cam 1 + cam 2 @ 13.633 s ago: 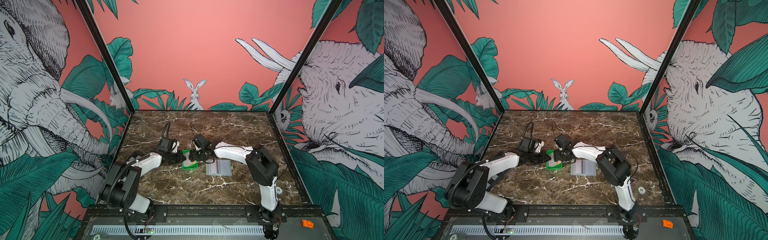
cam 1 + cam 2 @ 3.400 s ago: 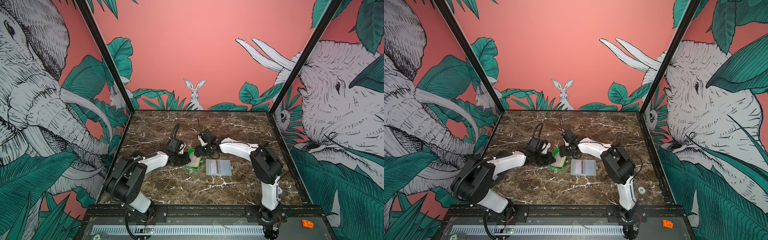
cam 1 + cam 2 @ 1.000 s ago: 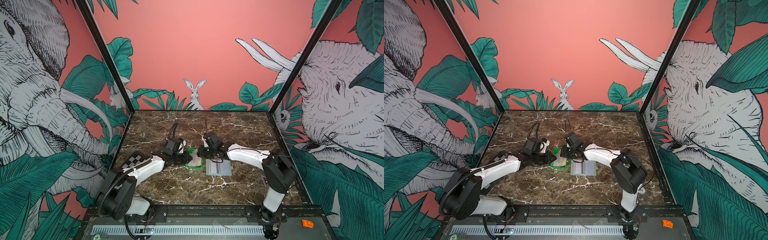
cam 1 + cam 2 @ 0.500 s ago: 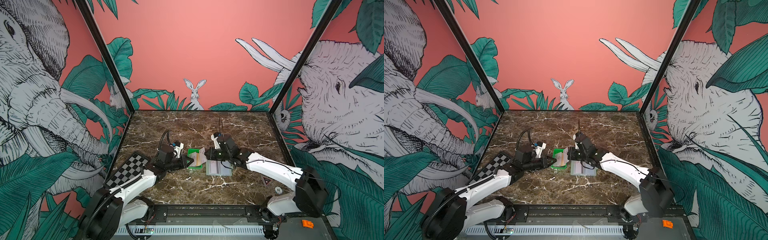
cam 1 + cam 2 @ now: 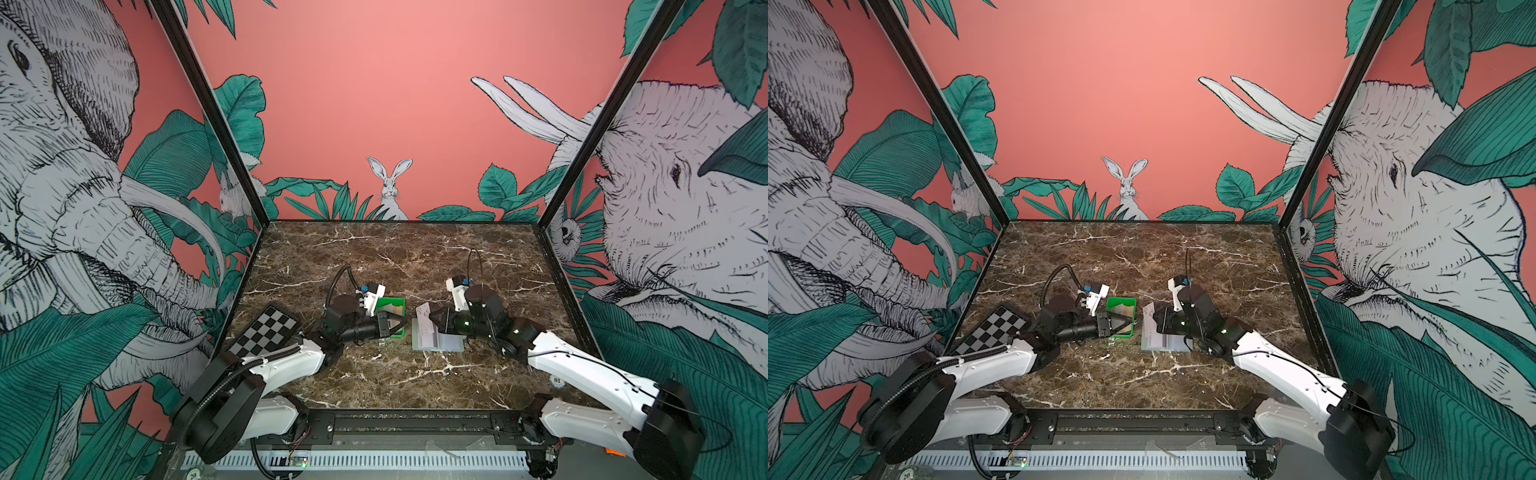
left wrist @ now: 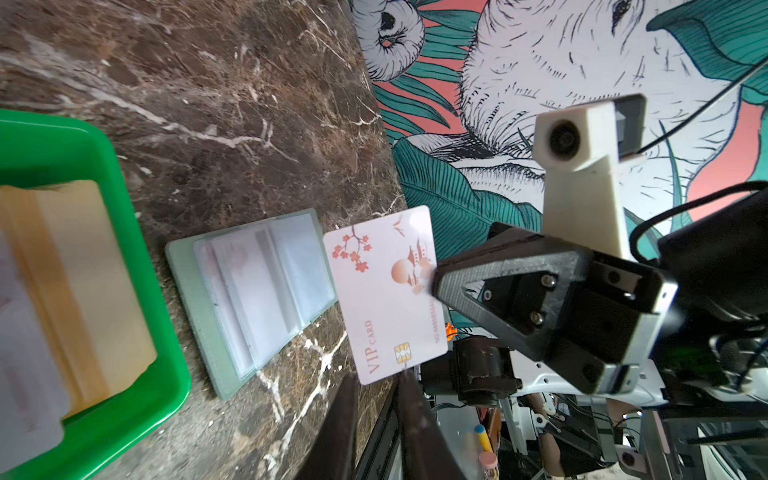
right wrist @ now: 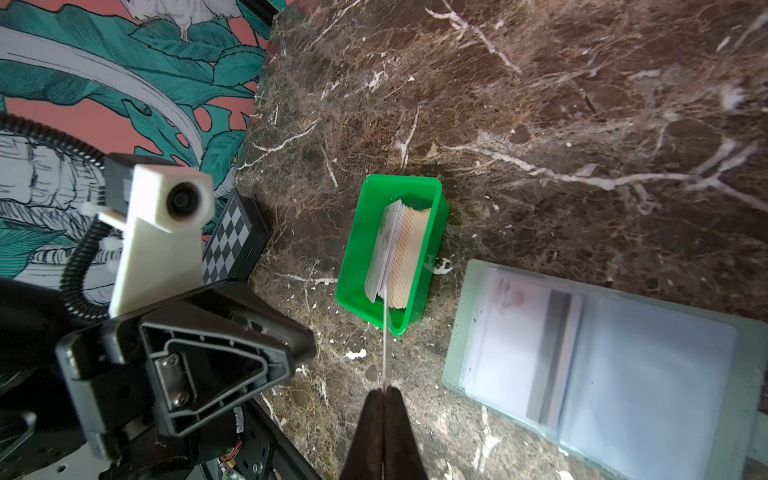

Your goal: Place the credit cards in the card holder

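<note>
Left wrist view, right hand pinching credit card edge near card holder, left hand ajar

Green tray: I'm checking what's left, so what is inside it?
A stack of credit cards stands on edge in the green tray, tan ones with pale ones at one end. The floor beneath is covered; their number cannot be told.

Salmon-pink walls with elephant, rabbit and leaf drawings around a dark brown marble tabletop

"VIP CARD" — lettering on the white blossom-printed credit card, beside its chip
</note>
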Robot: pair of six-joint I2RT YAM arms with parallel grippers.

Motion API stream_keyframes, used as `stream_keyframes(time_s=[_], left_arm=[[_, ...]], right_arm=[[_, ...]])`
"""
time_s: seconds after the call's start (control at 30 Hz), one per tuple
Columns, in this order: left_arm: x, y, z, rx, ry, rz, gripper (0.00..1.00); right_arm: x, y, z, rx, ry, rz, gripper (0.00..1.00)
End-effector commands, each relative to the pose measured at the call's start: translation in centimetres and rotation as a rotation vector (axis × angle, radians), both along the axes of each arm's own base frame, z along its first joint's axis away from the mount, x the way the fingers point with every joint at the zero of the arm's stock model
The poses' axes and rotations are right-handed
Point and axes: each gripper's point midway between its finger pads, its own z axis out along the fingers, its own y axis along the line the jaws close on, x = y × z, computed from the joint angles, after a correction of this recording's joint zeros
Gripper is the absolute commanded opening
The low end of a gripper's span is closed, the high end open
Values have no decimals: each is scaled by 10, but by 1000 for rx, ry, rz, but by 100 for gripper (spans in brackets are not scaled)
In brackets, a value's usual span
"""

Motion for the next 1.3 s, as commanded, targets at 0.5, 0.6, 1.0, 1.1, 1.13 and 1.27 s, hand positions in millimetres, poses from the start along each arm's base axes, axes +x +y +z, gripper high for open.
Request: stream_keyframes(time_s=[0.5, 0.6, 1.0, 1.1, 1.13, 1.27], left_arm=[[-25, -48, 64, -298, -100, -233, 35], [-26, -51, 67, -320, -88, -247, 36], [-26, -56, 71, -349, -76, -252, 29], [-27, -57, 73, -356, -74, -253, 25], [-26, -57, 72, -356, -70, -253, 23], [-25, -57, 69, -346, -59, -242, 11]], right_arm=[[-29, -28, 62, 286, -104, 13, 0], [-31, -27, 68, 337, -109, 22, 0], [-31, -25, 65, 365, -100, 23, 0], [-29, -26, 59, 352, -95, 15, 0], [-28, -26, 57, 344, -94, 11, 0], [-26, -31, 43, 306, -83, -17, 0]])
